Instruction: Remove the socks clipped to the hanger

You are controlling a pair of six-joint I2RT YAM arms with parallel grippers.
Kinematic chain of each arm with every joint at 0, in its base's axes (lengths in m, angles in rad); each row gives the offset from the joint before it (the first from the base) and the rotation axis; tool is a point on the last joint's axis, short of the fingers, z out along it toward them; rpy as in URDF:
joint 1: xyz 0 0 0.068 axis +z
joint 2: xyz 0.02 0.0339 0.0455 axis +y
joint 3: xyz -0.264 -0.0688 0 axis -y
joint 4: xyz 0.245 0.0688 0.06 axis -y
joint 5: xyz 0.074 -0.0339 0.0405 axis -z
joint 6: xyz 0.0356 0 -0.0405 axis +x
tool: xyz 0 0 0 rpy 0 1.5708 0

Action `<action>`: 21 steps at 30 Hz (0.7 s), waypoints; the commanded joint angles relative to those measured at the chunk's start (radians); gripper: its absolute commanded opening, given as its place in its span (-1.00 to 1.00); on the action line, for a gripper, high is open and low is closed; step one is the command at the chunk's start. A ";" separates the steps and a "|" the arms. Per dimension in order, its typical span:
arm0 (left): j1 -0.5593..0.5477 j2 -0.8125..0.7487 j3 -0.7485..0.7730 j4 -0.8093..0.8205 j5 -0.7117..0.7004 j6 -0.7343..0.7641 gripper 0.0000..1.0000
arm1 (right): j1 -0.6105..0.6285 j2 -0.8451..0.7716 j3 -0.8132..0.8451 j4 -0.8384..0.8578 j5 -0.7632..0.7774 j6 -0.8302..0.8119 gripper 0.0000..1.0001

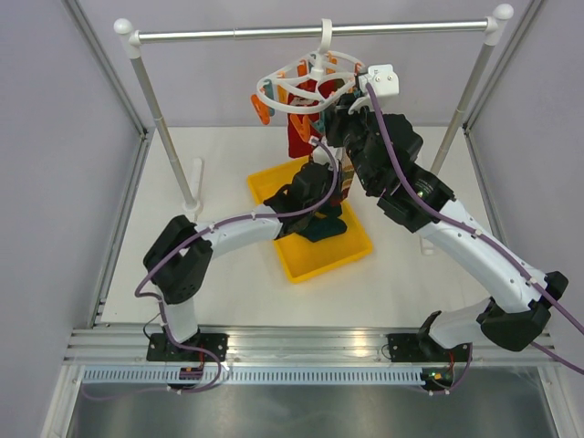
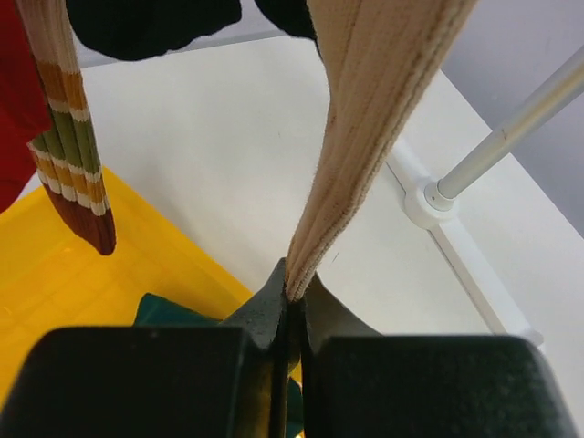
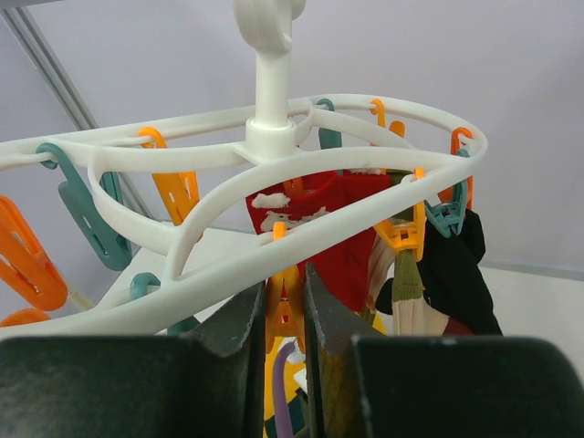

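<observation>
At the near edge lies a metal strip (image 1: 301, 345), and behind it the white table (image 1: 411, 274). In its middle stands a yellow tray (image 1: 315, 260) with a dark teal sock (image 1: 321, 228) inside. Above the tray the left gripper (image 2: 294, 290) is pinched on the lower end of a tan ribbed sock (image 2: 365, 137) that hangs from above. The right gripper (image 3: 284, 278) stands narrow with an orange clip (image 3: 286, 319) between its fingers; whether it presses, I cannot tell. A red sock (image 3: 338, 219) and a black sock (image 3: 461, 274) are clipped to the hanger (image 3: 365, 109), which hooks on a metal rail (image 1: 274, 33) before pale grey walls (image 1: 55, 182).
</observation>
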 commanded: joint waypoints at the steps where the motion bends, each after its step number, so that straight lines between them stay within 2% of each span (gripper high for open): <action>1: -0.002 -0.128 -0.054 0.019 0.001 -0.025 -0.95 | 0.003 -0.002 0.023 -0.009 0.004 -0.001 -0.79; 3: -0.007 -0.186 -0.085 0.022 -0.001 -0.032 -0.95 | 0.003 -0.004 0.019 -0.009 0.012 -0.001 -0.78; 5: -0.009 -0.221 -0.126 0.023 0.014 -0.037 -0.95 | 0.005 -0.005 0.016 -0.009 0.012 0.000 -0.69; 7: -0.009 -0.283 -0.182 0.022 0.025 -0.054 -0.95 | 0.003 -0.018 0.002 -0.009 0.018 0.002 -0.38; 8: -0.009 -0.283 -0.182 0.022 0.030 -0.054 -0.95 | 0.005 -0.025 -0.006 -0.007 0.018 0.003 -0.38; 9: -0.009 -0.304 -0.203 0.017 0.030 -0.060 -0.95 | 0.005 -0.031 -0.014 -0.006 0.017 0.003 -0.16; 12: -0.009 -0.326 -0.232 -0.011 0.027 -0.077 -0.95 | 0.005 -0.056 -0.038 -0.006 0.004 0.013 0.12; 15: -0.009 -0.332 -0.251 -0.029 0.028 -0.091 -0.95 | 0.005 -0.099 -0.084 -0.006 -0.002 0.029 0.32; 21: -0.010 -0.331 -0.268 -0.069 0.013 -0.115 -0.95 | 0.005 -0.209 -0.207 -0.013 0.070 0.048 0.42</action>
